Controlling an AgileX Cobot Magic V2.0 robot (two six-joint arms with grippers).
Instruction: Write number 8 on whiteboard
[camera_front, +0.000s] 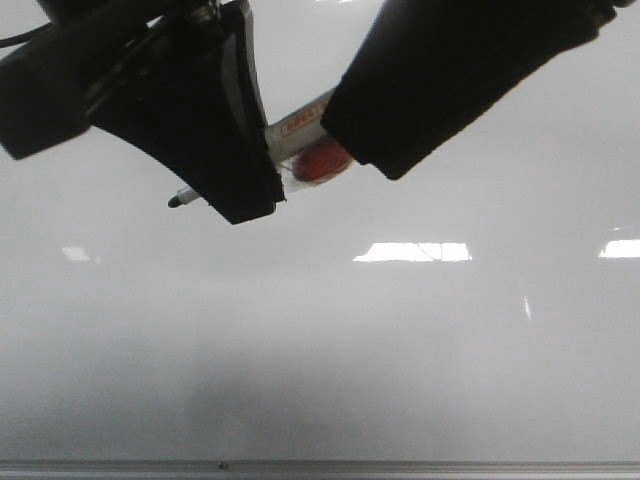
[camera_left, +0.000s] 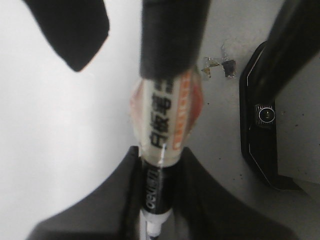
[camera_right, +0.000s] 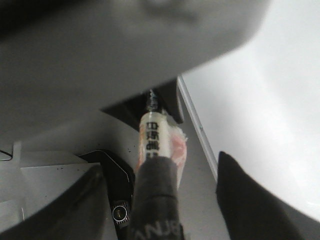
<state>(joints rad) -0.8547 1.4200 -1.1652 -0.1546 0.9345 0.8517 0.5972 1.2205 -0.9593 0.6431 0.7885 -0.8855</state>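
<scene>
Whiteboard (camera_front: 320, 350) unmarked; marker (camera_front: 300, 135) is clamped by left fingers (camera_front: 250, 170), right fingers (camera_front: 345, 150) at 3 o'clock; mistimed release risks drop.

The whiteboard (camera_front: 330, 370) is glossy white-grey, filling the front view, with a thin grey metal strip along its 6 o'clock edge. Bright rectangular reflections sit toward 3 o'clock.

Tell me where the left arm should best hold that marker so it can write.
Hold the marker on its barrel just behind the tip, where the left end effector sits now. The tip sticks out bare on that side, above the whiteboard, while the right end effector covers the rear of the barrel.
</scene>
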